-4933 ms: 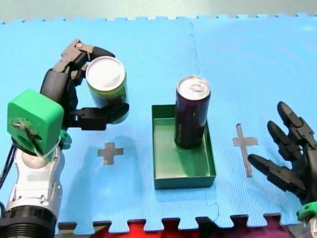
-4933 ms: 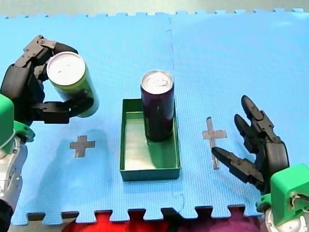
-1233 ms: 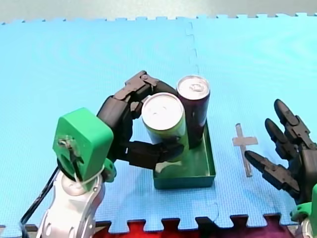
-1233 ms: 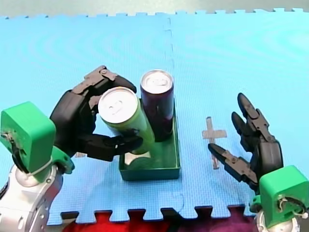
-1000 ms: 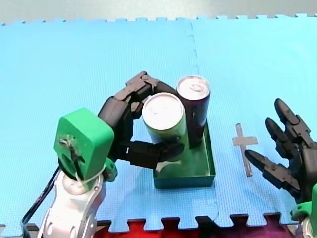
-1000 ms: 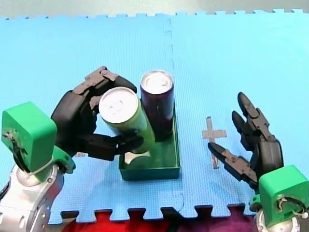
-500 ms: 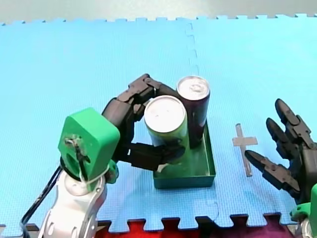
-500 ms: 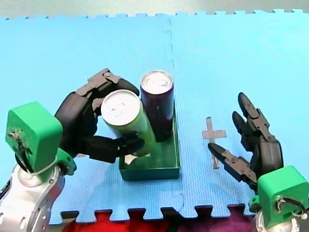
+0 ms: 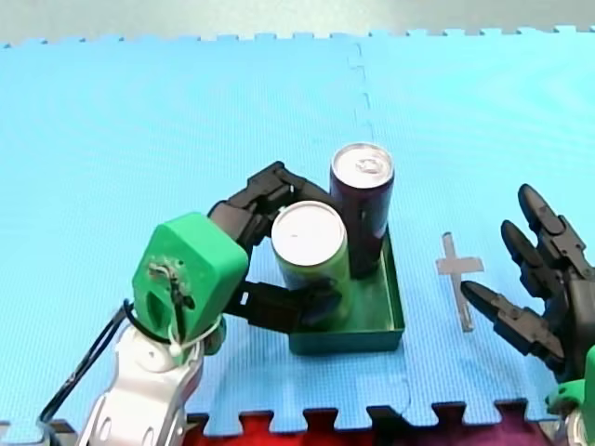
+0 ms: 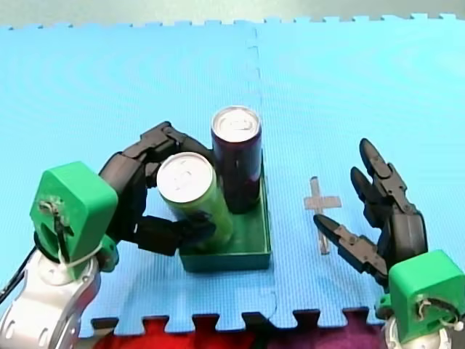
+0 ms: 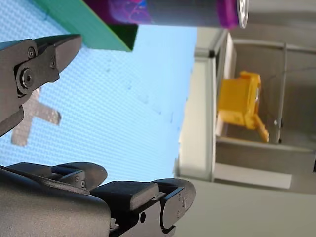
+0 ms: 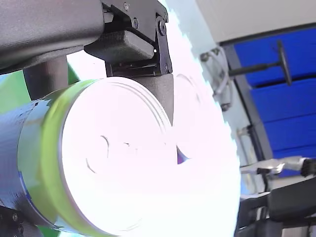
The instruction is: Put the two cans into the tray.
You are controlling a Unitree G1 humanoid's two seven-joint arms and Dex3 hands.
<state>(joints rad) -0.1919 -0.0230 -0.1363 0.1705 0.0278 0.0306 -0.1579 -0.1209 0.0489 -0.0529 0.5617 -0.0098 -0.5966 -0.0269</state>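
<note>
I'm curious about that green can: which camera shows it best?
Second head view: the green can's top and side show, left hand gripping it at the tray. First head view shows less side; second wrist view, its lid close-up. Right hand hovers beside the tray.

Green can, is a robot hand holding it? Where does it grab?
Yes. The left hand grips the green can around its side. The right hand, by the tape cross, holds nothing.
</note>
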